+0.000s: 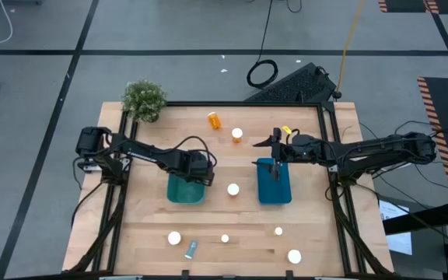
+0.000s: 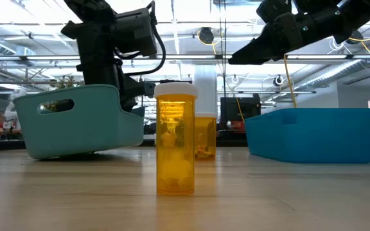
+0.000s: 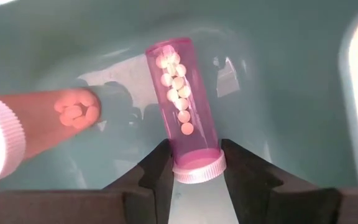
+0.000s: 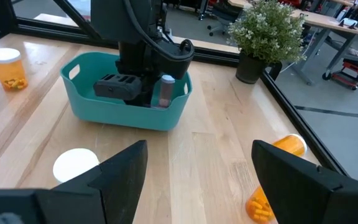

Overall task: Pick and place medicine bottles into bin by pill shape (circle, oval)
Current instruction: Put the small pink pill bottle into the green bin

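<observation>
The pink translucent plastic pill bottle, centre frame inside the teal plastic bin, looks light, rigid, slick; the left gripper pinches its white cap end, while the right gripper gapes wide.

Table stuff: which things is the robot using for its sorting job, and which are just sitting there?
For the job:
- pink bottle, held by the left gripper
- teal bin
- blue bin
- orange bottle

Just lying about:
- potted plant
</observation>
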`<state>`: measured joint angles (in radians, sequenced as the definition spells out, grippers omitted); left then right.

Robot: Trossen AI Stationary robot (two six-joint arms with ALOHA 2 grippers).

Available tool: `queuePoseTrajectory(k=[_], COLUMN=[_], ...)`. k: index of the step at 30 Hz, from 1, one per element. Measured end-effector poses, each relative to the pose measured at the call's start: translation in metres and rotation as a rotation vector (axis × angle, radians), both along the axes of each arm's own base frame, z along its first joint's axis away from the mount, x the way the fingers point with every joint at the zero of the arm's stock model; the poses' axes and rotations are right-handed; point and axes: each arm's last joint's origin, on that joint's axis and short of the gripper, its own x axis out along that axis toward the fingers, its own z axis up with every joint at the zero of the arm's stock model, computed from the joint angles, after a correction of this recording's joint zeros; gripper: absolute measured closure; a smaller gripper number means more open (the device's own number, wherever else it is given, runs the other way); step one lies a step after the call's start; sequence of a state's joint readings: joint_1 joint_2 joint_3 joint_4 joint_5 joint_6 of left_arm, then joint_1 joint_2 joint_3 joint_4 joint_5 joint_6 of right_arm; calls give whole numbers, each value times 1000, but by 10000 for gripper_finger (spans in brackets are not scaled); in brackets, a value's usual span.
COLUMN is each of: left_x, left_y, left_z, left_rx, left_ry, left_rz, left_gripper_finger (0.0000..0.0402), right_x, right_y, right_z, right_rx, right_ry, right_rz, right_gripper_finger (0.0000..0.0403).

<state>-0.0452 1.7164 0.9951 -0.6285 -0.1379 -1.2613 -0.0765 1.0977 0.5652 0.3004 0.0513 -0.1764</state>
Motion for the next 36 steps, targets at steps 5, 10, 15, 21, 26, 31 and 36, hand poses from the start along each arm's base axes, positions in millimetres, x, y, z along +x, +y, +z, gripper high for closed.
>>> queuePoseTrajectory(k=[5, 10, 15, 21, 26, 31, 36], left_x=[5, 9, 12, 15, 23, 35, 45], left_y=[0, 0, -1, -1, -2, -9, -22], left_z=[6, 11, 19, 40, 70, 103, 131], left_rx=[0, 8, 14, 25, 46, 114, 233], left_ry=[-17, -28, -19, 43, 50, -13, -92], left_rz=[-21, -55, -79, -145, -243, -489, -790], left_gripper_finger=[277, 277, 277, 277, 277, 277, 277], right_x=[0, 0, 0, -1, 0, 1, 9], right_y=[0, 0, 0, 0, 0, 0, 10], right_z=[0, -1, -2, -2, -1, 3, 4], right_rx=[10, 11, 19, 33, 65, 113, 120], right_ry=[-1, 7, 14, 13, 4, -51, -104], right_rz=[-3, -4, -6, -11, -21, -32, 62], right_gripper_finger=[122, 122, 122, 122, 122, 122, 122])
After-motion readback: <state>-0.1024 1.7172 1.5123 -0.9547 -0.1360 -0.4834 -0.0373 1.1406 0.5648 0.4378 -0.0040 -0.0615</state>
